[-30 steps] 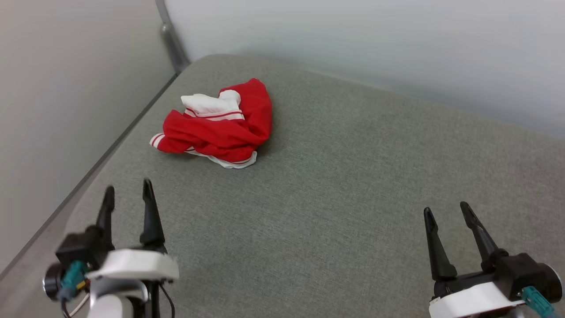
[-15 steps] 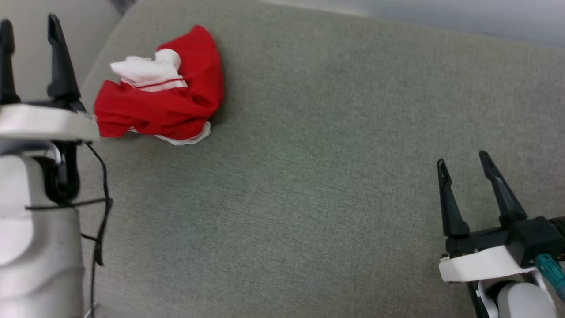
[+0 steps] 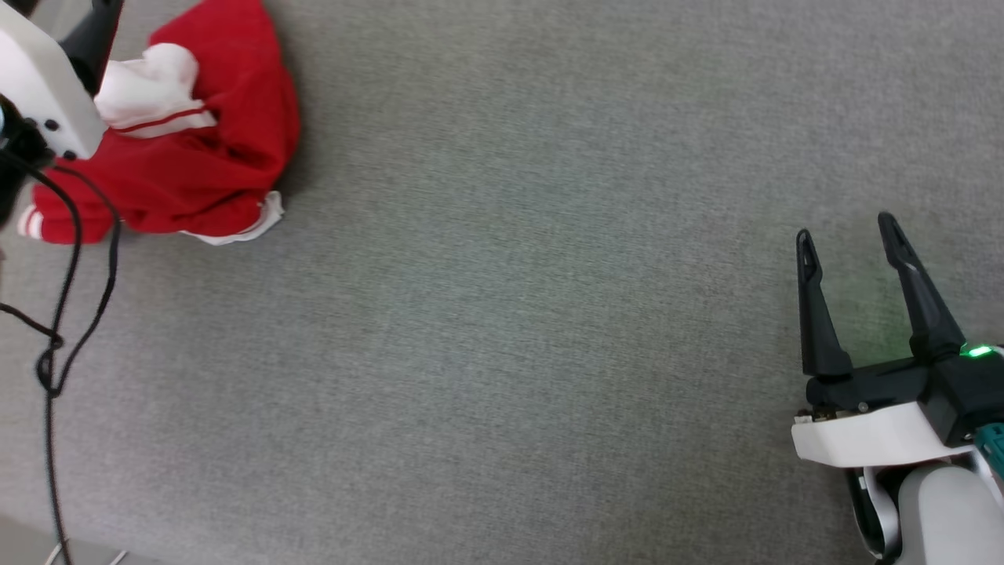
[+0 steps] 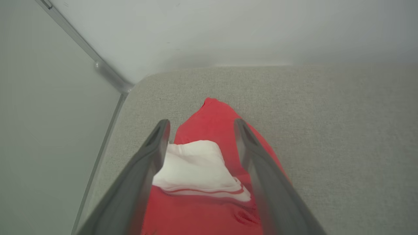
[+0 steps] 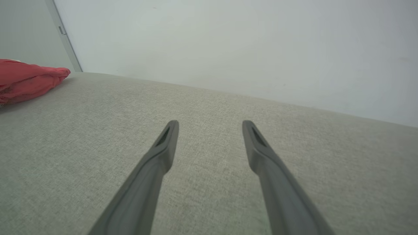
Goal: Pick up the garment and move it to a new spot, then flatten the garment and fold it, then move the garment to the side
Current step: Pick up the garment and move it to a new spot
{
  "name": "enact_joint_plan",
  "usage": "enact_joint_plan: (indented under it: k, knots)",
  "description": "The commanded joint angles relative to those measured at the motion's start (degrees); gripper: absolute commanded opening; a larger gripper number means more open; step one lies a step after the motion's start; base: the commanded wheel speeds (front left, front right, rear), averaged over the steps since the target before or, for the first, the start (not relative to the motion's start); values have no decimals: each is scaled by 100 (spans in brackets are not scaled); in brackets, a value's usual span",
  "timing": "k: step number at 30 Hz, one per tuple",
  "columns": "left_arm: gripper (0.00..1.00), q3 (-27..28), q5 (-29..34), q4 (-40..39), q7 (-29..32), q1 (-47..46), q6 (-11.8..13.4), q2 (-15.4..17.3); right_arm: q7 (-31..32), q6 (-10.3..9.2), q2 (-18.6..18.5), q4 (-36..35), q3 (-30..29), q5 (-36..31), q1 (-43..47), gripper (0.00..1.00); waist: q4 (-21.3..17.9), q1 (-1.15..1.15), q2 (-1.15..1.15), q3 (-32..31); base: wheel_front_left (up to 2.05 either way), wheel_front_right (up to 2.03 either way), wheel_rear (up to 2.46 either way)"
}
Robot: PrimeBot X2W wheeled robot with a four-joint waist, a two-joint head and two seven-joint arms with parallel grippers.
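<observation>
The crumpled red jersey garment with white sleeves and red-and-white striped trim (image 3: pixel 212 149) lies in a heap on the far left part of the grey woven-fabric counter (image 3: pixel 549 314), close to the counter's rounded far left corner and the pale wall (image 5: pixel 228 42) behind it. A bunched white sleeve (image 4: pixel 196 169) with a red stripe along its edge sits on top of the heap. A striped cuff (image 3: pixel 31 224) protrudes at the heap's left side and a white hem edge (image 3: pixel 255 224) at its near right side. No lettering is visible. The left gripper (image 4: pixel 200 125) is positioned over the garment with its jaws open. In the left wrist view the two dark fingers (image 4: pixel 153 156) frame the white sleeve, one on each side. Whether they touch the cloth cannot be determined. A black cable (image 3: pixel 74 259) hangs from the left arm in loops at the left edge of the head view. The right gripper (image 3: pixel 845 229) is at the near right, well apart from the garment, with its jaws open and holding nothing, above bare counter fabric. A green indicator light (image 3: pixel 977 351) is lit on its black housing. In the right wrist view the garment appears at the far left edge.
</observation>
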Motion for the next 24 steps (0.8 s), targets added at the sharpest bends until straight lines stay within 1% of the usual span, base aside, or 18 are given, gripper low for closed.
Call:
enact_joint_plan:
  k: [1,3,6,8,11,13,17,20,22,23,24]
  knots:
    - [100,-222,-178,4,505,-114,0,182,-13,-2,2,-60,14,-36,-119,100,-123,-1,0,122,0,0,0]
    - [100,-419,-459,-21,1144,-205,0,389,-14,-2,2,-103,28,-34,-174,100,-199,-1,0,190,0,0,0]
    - [100,-688,-844,-37,1982,-210,0,575,-14,-2,2,-175,34,-23,-206,100,-294,-1,0,280,0,0,0]
    - [100,-779,-1066,-9,2409,-183,0,660,-14,-2,2,-205,43,-19,-242,100,-352,-1,0,344,0,0,0]
    - [100,-928,-1254,157,2882,-108,0,711,-14,-2,3,-236,50,-26,-298,100,-430,-1,0,437,0,0,0]
    - [100,-1000,-1316,318,3061,-49,0,693,-14,-2,3,-247,57,-30,-312,100,-483,-1,0,494,0,0,0]
    - [100,-1364,-1262,661,3369,126,0,657,-14,-2,3,-246,71,-36,-382,100,-572,-1,0,590,0,0,0]
    - [100,-1516,-1425,880,3352,219,-1,489,-14,-2,3,-247,55,-28,-404,100,-608,-1,0,639,0,0,0]
    - [100,-1667,-1487,988,3330,249,-1,453,-14,-2,3,-237,45,-32,-391,100,-615,-1,0,641,0,0,0]
    - [59,-1720,-1509,1009,3313,225,-1,474,-14,-2,3,-226,42,-34,-386,100,-615,-1,0,636,0,0,0]
    - [1,-1768,-1546,1016,3286,200,-1,503,-14,-2,3,-209,36,-33,-381,100,-615,-1,0,619,0,0,0]
